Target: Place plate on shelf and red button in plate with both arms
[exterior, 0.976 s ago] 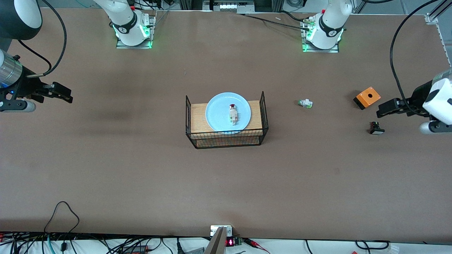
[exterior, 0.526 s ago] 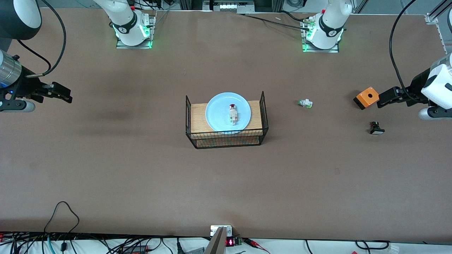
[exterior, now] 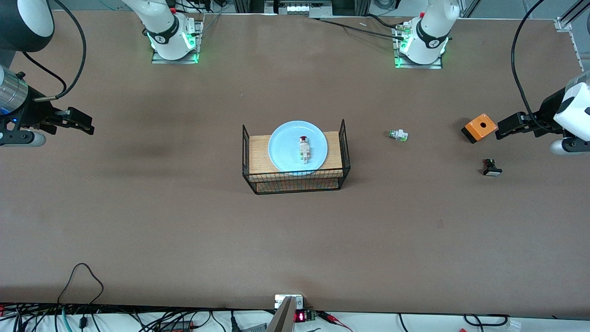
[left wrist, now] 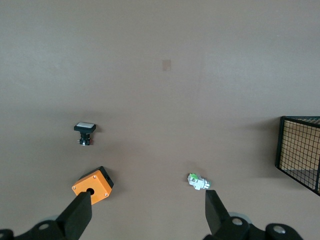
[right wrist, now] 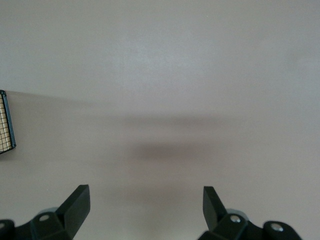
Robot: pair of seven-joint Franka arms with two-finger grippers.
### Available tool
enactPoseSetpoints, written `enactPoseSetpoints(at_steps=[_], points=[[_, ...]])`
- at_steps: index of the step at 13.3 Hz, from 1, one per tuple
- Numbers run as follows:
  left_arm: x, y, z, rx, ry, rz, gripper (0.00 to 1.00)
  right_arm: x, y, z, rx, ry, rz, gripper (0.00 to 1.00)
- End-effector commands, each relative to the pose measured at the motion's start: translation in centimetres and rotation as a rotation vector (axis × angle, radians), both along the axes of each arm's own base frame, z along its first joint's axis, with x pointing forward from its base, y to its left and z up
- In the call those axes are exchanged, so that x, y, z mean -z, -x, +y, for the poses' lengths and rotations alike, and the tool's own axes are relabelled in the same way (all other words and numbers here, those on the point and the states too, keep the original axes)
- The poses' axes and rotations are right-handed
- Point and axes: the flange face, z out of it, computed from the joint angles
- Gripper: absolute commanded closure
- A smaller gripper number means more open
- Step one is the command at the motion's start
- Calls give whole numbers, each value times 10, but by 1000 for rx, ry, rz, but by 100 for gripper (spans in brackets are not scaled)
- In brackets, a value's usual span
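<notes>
The pale blue plate [exterior: 297, 146] lies on a wooden board inside a black wire basket [exterior: 296, 180] at the table's middle. The red button [exterior: 303, 149] lies on the plate, red cap toward the robots' bases. My left gripper [exterior: 503, 129] is open and empty, up in the air at the left arm's end of the table, beside the orange box [exterior: 480, 127]. In the left wrist view the orange box shows at one fingertip. My right gripper [exterior: 82, 123] is open and empty over bare table at the right arm's end; in its own view it [right wrist: 145, 197] shows only table and a corner of the basket.
A white switch with a green cap [exterior: 398, 135] lies between the basket and the orange box; it also shows in the left wrist view [left wrist: 199, 181]. A black button with a white face [exterior: 491, 168] lies nearer the front camera than the orange box [left wrist: 92, 185]. The basket's corner [left wrist: 300, 150] shows too.
My left gripper has moved toward the robots' bases, from beside the black button to beside the orange box. The right arm has stayed almost still.
</notes>
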Motion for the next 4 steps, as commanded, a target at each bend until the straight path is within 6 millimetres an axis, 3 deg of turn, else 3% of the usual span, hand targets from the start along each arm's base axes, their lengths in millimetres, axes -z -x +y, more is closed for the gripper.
enactPoseSetpoints(at_steps=[1, 4], points=[[-6, 9, 1, 22, -17, -8, 0, -5, -3, -2, -13, 13, 4, 0], [-8, 9, 0, 27, -17, -13, 0, -5, -3, -2, -13, 13, 4, 0]])
